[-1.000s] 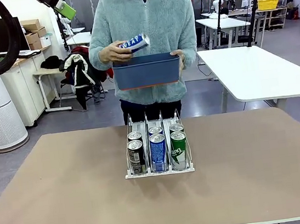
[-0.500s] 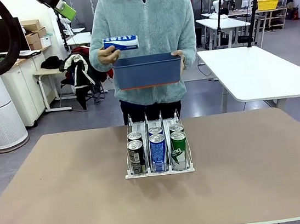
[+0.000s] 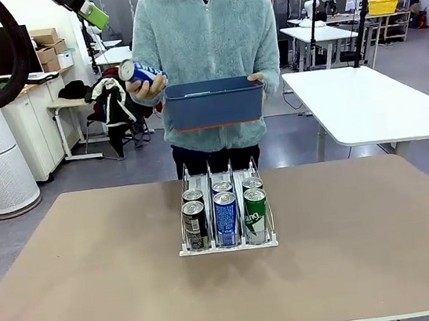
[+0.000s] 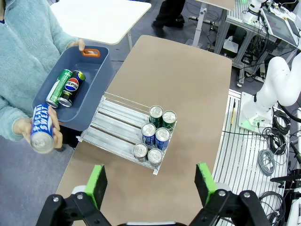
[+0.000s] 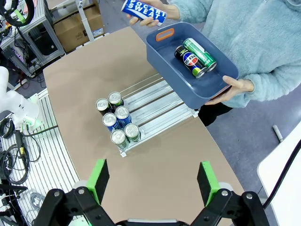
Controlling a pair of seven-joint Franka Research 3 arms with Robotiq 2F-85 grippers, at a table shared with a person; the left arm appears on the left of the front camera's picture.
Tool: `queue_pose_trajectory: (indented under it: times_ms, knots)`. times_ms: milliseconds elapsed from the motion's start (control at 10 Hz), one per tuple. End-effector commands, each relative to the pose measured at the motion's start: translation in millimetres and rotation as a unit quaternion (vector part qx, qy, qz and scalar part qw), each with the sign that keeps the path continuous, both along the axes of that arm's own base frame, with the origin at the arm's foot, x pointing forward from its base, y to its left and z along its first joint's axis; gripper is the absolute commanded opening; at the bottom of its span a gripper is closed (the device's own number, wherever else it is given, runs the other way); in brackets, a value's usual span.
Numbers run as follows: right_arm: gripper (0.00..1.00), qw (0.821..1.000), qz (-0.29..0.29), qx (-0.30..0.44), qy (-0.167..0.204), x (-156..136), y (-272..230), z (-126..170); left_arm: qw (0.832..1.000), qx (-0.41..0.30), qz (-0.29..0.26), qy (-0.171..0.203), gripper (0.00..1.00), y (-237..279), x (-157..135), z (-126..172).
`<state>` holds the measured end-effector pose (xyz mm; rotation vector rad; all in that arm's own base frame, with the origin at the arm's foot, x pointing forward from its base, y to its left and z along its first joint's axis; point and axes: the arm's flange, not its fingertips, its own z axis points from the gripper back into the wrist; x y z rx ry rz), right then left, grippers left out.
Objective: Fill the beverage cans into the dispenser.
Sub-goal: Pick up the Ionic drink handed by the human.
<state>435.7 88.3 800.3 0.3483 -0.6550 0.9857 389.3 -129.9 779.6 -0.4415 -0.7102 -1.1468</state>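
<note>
Both grippers hang high above the table [image 3: 97,287]: the left gripper [image 4: 150,182] and the right gripper [image 5: 153,182] have their fingers spread wide, nothing between them. The white dispenser [image 4: 111,123] sits mid-table, six cans [image 3: 227,218] packed two deep at its front lip. Across from them a person holds a blue bin [image 3: 215,103] with a green can [image 4: 59,88] and a Pepsi can [image 4: 71,87] lying inside, and grips a Pocari Sweat can [image 3: 140,72] in the other hand [image 3: 144,89], just beside the bin
</note>
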Motion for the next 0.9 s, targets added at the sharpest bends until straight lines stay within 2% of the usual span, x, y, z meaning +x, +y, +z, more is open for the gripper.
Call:
queue_pose_trajectory:
  times_ms: [0,800]
  knots:
    - [1.00,1.000,-0.003,0.001,0.002,0.1,0.7,0.7,1.000,0.000,0.000,0.002,1.00,1.5,-1.0,-2.1]
    - [1.00,1.000,-0.003,0.001,0.002,0.1,0.7,0.7,1.000,0.000,0.000,0.002,1.00,1.5,-1.0,-2.1]
